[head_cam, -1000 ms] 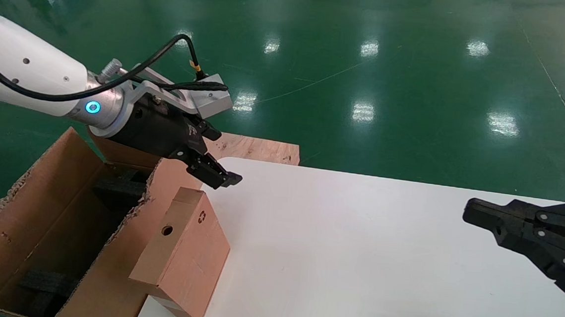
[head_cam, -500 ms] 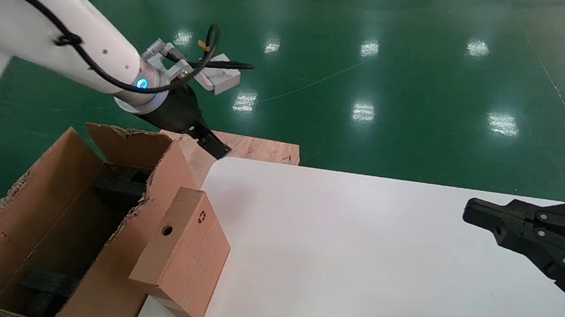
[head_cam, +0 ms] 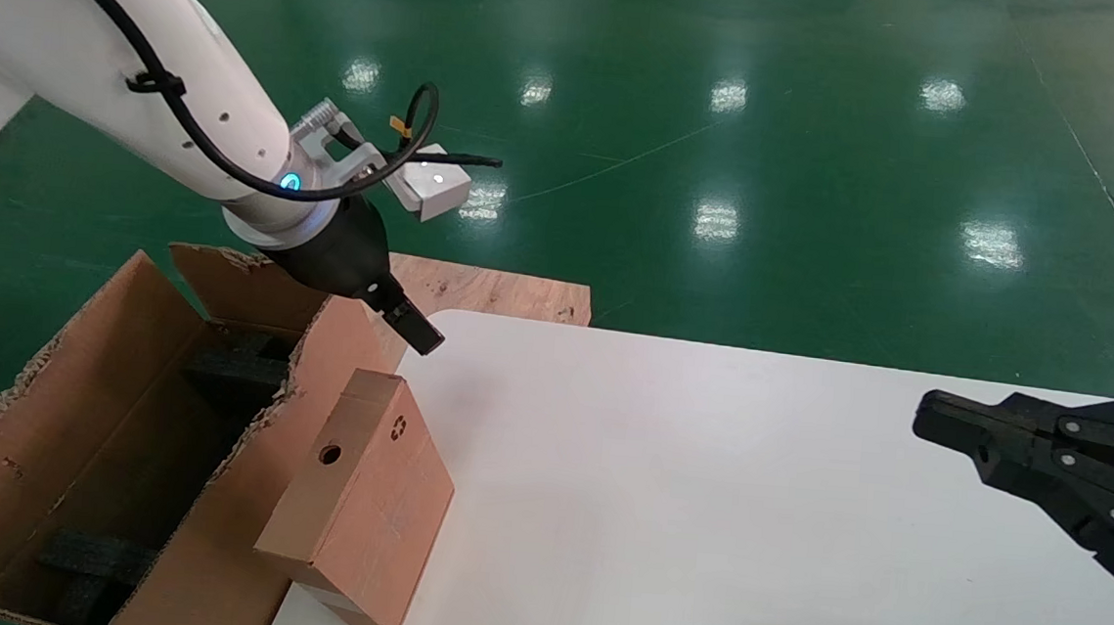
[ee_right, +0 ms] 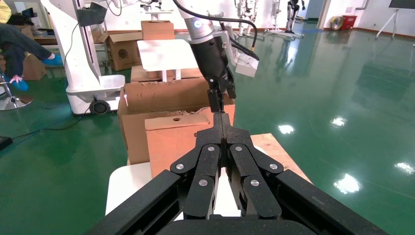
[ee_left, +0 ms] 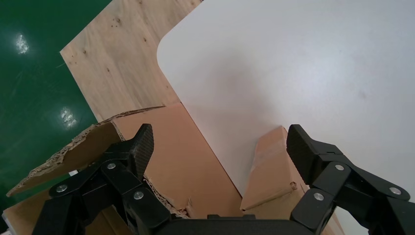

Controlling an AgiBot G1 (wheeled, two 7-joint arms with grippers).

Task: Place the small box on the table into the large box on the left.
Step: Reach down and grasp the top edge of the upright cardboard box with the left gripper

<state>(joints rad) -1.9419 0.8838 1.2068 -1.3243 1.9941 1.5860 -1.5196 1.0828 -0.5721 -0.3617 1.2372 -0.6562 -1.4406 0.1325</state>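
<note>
The floor (head_cam: 776, 122) is glossy green and mirrors rows of ceiling lights as bright white patches. A thin pale line (head_cam: 1105, 184) crosses it far from the jaws. In the right wrist view, beyond the jaws, a big hall opens: white walls (ee_right: 274, 10), cardboard cartons (ee_right: 156, 30) stacked near a white wheeled stand (ee_right: 83, 73), and a red bin (ee_right: 348, 22) at the far side.

The small box (head_cam: 362, 505) is closed brown cardboard with a round punched hole and a recycling symbol. It stands tilted at the left edge of the white table (head_cam: 699, 519), leaning against the large box's wall. The large box (head_cam: 117, 439) is an open corrugated carton with ragged flap edges, just beside the table on the left, with black foam pieces inside.
</note>
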